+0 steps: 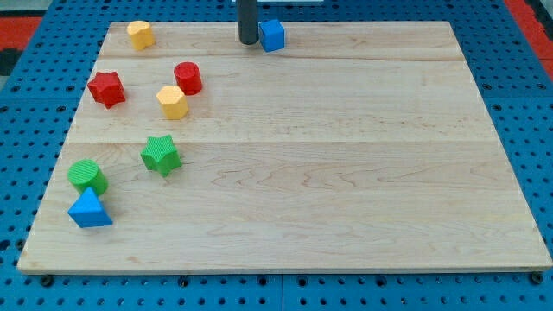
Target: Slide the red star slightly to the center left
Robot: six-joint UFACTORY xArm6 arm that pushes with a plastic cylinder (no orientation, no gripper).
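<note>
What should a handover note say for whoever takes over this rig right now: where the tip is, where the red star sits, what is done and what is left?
My tip is at the view's top centre, just left of the blue cube; contact cannot be judged.
The red star lies at the upper left of the wooden board, far from the tip, with the red cylinder and a yellow block to its right.
Done: nothing visible on the star yet.
Left: bring the tip to the star and nudge it slightly toward the centre left, avoiding the green star below.
</note>
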